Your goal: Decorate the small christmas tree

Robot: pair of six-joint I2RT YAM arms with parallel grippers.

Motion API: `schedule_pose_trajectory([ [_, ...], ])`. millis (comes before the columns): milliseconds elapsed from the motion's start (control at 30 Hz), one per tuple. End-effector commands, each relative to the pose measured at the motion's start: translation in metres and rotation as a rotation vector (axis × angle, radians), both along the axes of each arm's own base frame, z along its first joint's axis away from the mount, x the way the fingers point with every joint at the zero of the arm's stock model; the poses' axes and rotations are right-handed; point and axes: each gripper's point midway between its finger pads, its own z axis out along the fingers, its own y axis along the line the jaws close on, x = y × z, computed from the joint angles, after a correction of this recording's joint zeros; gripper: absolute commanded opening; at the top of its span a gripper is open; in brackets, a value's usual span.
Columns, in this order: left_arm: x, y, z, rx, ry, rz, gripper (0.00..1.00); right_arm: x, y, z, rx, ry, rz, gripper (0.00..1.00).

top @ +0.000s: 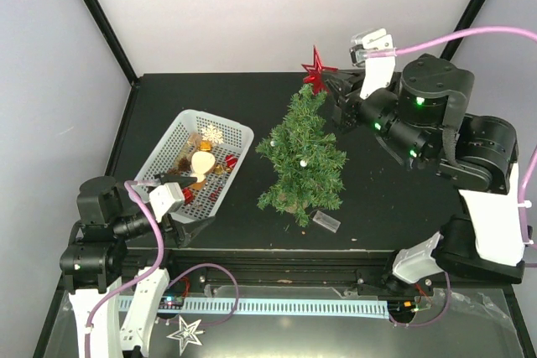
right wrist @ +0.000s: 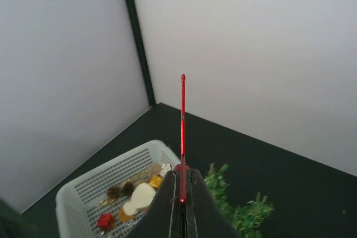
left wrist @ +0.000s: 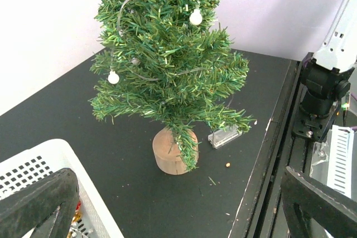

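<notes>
The small christmas tree [top: 302, 153] stands mid-table on a round tan base [left wrist: 170, 151], with a wire of small white bulbs [left wrist: 195, 17] strung through its branches. Just above and behind its tip is a red star [top: 317, 69], and my right gripper [top: 331, 84] is shut on the star's lower edge. In the right wrist view the star [right wrist: 182, 115] shows edge-on as a thin red line rising from the closed fingertips [right wrist: 182, 193], with the treetop [right wrist: 240, 211] below. My left gripper [top: 186, 225] is open and holds nothing, at the near corner of the white basket [top: 228, 175]; its fingers [left wrist: 39, 199] frame the tree's base.
The white basket [right wrist: 83, 190] holds several ornaments, among them a cream bauble [top: 201, 162], a white snowflake [top: 213, 133] and small red and gold pieces. A clear plastic piece [top: 325, 221] lies right of the tree's base. The table's near edge [left wrist: 262, 160] runs close by.
</notes>
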Motion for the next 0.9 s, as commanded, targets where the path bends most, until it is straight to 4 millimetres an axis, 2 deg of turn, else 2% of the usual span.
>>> schedule_pose_trajectory([
  [0, 0.0, 0.0, 0.001, 0.003, -0.024, -0.001, 0.99, -0.024, 0.021, -0.019, -0.03, 0.072, 0.188, 0.01],
  [67, -0.001, -0.001, 0.002, -0.001, -0.022, -0.013, 0.99, -0.043, 0.035, -0.034, -0.061, 0.119, 0.323, 0.01],
  [133, -0.006, -0.004, 0.007, -0.007, -0.034, -0.047, 0.99, -0.064, 0.051, -0.062, -0.103, 0.186, 0.469, 0.01],
  [267, -0.024, -0.01, 0.028, 0.014, -0.127, -0.133, 0.99, -0.107, 0.075, -0.112, -0.172, 0.271, 0.687, 0.01],
  [367, -0.034, -0.014, 0.043, 0.004, -0.153, -0.188, 0.96, -0.134, 0.091, -0.144, -0.264, 0.306, 0.775, 0.01],
  [400, -0.036, -0.016, 0.047, -0.011, -0.144, -0.208, 0.94, -0.145, 0.097, -0.149, -0.28, 0.309, 0.813, 0.01],
  [533, -0.039, -0.021, 0.053, -0.08, -0.074, -0.293, 0.83, -0.164, 0.112, -0.16, -0.285, 0.315, 0.877, 0.01],
  [733, -0.039, -0.026, 0.046, -0.171, 0.085, -0.4, 0.52, -0.171, 0.122, -0.161, -0.24, 0.293, 0.906, 0.01],
  [867, -0.048, -0.031, 0.037, -0.184, 0.144, -0.476, 0.47, -0.173, 0.129, -0.172, -0.228, 0.296, 0.919, 0.01],
])
